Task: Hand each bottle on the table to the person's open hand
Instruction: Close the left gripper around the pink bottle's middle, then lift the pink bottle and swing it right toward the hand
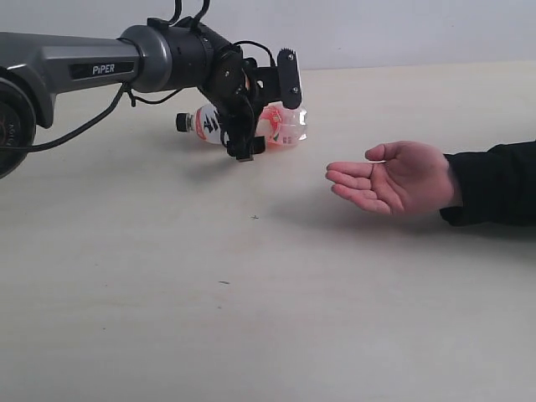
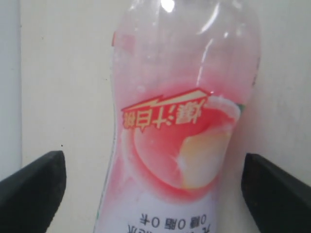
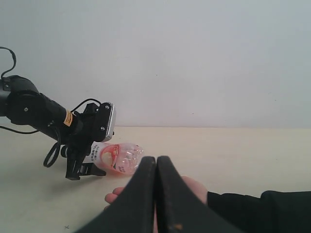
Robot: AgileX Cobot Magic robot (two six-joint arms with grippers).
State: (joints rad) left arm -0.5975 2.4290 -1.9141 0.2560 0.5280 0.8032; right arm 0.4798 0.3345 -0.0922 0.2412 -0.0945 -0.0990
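On the beige table, left hand wide open astride the pink bottle

The bottle lies on its side at the far part of the table, with its cap end to the left. The left gripper stands around the bottle, one finger on each side, not touching it. To the right of the bottle and a little nearer is the person's open hand, apart from it.
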